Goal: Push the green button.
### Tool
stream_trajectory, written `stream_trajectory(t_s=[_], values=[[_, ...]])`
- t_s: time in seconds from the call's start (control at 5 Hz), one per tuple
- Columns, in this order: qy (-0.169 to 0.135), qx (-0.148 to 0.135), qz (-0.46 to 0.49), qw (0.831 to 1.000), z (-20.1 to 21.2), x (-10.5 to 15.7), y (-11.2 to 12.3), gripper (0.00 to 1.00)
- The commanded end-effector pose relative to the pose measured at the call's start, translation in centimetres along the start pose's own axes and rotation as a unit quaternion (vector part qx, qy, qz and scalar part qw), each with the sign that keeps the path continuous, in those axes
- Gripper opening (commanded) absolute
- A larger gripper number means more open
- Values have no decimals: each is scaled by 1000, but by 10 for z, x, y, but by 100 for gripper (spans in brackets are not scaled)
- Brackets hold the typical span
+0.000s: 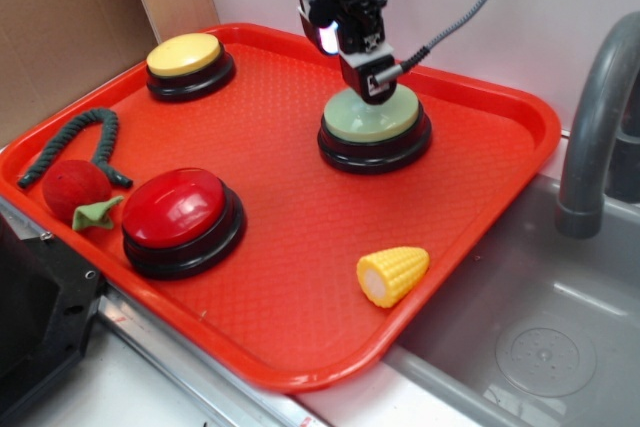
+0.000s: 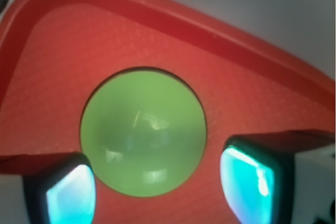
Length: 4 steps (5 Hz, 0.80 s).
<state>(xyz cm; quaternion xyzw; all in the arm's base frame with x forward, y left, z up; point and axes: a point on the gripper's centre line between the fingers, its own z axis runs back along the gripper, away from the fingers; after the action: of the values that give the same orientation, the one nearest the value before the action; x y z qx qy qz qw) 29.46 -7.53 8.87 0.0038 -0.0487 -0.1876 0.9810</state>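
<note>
- Three buttons sit on the red tray [image 1: 480, 207]; the green button [image 1: 372, 119] lies toward the far right side, directly under my gripper [image 1: 372, 87], whose tip is at or just above its dome.
- My wrist view shows the green button [image 2: 143, 131] between my two fingertips [image 2: 247, 182], which stand spread apart and hold nothing.
- Only the exterior view shows the yellow button [image 1: 185, 55], the red button [image 1: 180, 209], a toy corn piece [image 1: 392, 275], a plush strawberry [image 1: 75, 190], a green rope [image 1: 85, 142] and the sink [image 1: 540, 347].
- No writing is readable.
</note>
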Motion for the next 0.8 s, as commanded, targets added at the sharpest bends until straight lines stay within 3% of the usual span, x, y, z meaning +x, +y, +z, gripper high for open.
stream_trajectory(t_s=[0.0, 0.6], values=[[-25, 0, -5, 1000, 17, 8, -6, 100], [38, -34, -6, 999, -35, 0, -7, 100]])
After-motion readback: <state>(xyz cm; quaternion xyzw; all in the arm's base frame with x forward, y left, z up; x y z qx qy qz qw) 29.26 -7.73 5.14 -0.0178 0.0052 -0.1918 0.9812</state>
